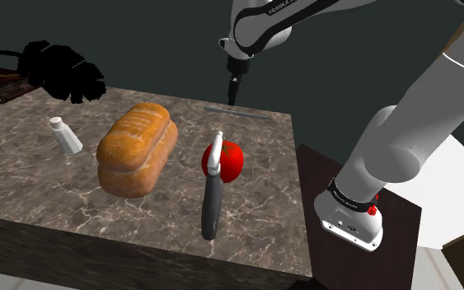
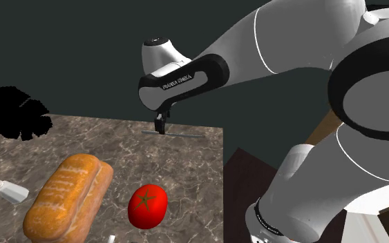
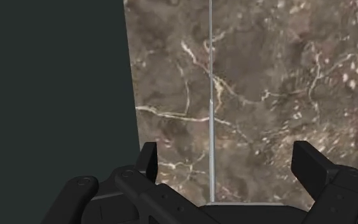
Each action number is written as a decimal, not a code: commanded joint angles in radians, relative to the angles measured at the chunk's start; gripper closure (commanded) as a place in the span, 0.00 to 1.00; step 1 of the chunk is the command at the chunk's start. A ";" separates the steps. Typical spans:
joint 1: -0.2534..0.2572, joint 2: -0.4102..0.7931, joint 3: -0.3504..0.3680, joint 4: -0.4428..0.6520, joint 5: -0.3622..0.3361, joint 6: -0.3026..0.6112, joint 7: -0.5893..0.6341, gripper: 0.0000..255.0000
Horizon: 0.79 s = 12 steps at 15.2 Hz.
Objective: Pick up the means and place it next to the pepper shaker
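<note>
Jaws apart over thin grey strip [image 3: 211,146] (by counter [image 3: 285,95] edge).

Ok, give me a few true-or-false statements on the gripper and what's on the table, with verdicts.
1. The gripper hangs over the thin grey strip near the table's far edge. True.
2. The gripper is shut on the strip. False: it is open, and the strip lies on the table midway between the fingers, touched by neither.
3. In the shoulder view, the bread loaf lies between the shaker and the tomato. True.
4. The tomato sits on top of the loaf. False: it rests on the table beside the loaf.
</note>
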 commanded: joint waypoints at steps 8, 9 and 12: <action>0.004 0.090 -0.004 -0.032 0.019 0.119 -0.035 0.00; 0.004 0.090 -0.004 -0.032 0.020 0.119 -0.035 0.00; 0.004 0.090 -0.004 -0.032 0.020 0.119 -0.035 0.00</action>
